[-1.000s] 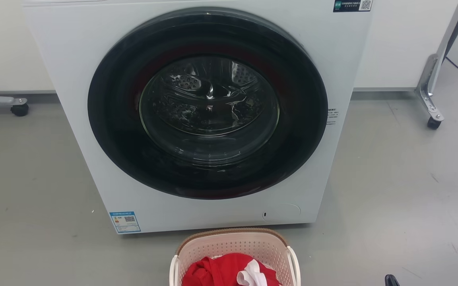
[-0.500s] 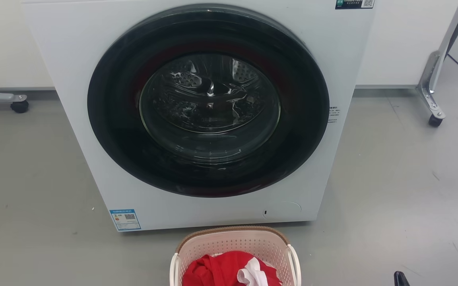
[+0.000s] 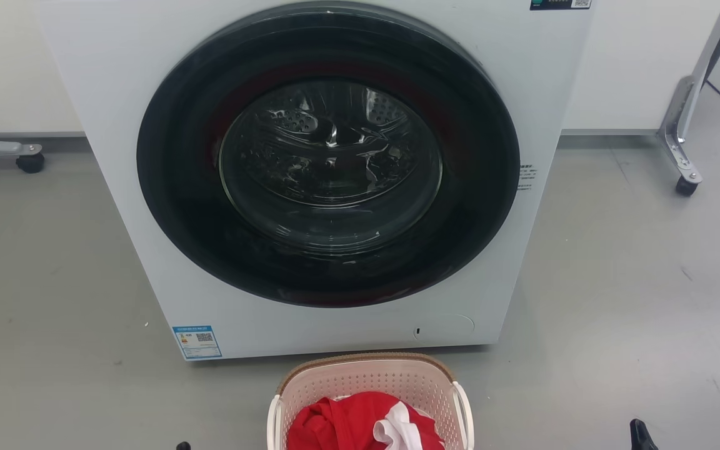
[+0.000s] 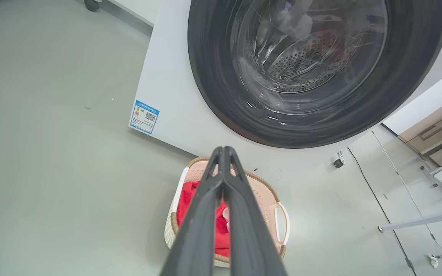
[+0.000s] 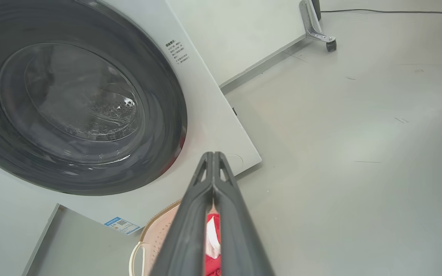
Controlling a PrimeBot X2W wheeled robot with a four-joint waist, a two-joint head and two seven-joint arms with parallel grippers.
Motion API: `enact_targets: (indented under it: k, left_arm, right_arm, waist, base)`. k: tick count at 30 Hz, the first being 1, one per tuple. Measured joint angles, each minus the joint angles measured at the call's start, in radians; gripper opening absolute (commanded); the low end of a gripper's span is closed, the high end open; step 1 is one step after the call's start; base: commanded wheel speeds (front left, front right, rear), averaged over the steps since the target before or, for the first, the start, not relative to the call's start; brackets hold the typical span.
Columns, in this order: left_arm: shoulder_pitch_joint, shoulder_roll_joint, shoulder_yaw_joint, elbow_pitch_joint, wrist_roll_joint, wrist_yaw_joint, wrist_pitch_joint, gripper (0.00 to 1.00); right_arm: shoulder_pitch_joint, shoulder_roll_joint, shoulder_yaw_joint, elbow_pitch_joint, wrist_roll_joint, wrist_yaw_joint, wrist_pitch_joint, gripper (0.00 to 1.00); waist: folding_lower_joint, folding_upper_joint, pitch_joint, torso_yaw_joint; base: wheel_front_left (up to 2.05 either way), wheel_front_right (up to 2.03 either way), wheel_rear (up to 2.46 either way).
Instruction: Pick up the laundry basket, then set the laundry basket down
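Resting place: the laundry basket (image 3: pixel 369 380) stands on the grey floor (image 3: pixel 616 281), just in front of the washing machine (image 3: pixel 116 125), below its round door (image 3: pixel 329 156).
Contents: red cloth (image 3: pixel 341 425), with a white piece (image 3: pixel 397 430) on it.
Left gripper (image 4: pixel 223 150): before the washing machine, apart from the basket; fingers pressed together, empty.
Right gripper (image 5: pixel 213 154): near the washing machine's lower corner; fingers together, empty.

laundry basket (image 3: pixel 372 390) | pink-beige, perforated | upright on floor | holds red cloth
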Motion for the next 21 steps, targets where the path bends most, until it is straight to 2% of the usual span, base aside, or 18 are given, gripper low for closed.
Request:
enact_targets:
  k: [21]
  left_arm:
    - [-0.063, -0.01, 0.066, 0.035, -0.273, -0.051, 0.067, 0.0]
  right_arm:
    - [-0.061, 0.017, -0.064, 0.048, 0.288, 0.048, 0.07, 0.0]
  waist:
    - [0.0, 0.0, 0.011, 0.003]
  base:
    - [0.0, 0.0, 0.0]
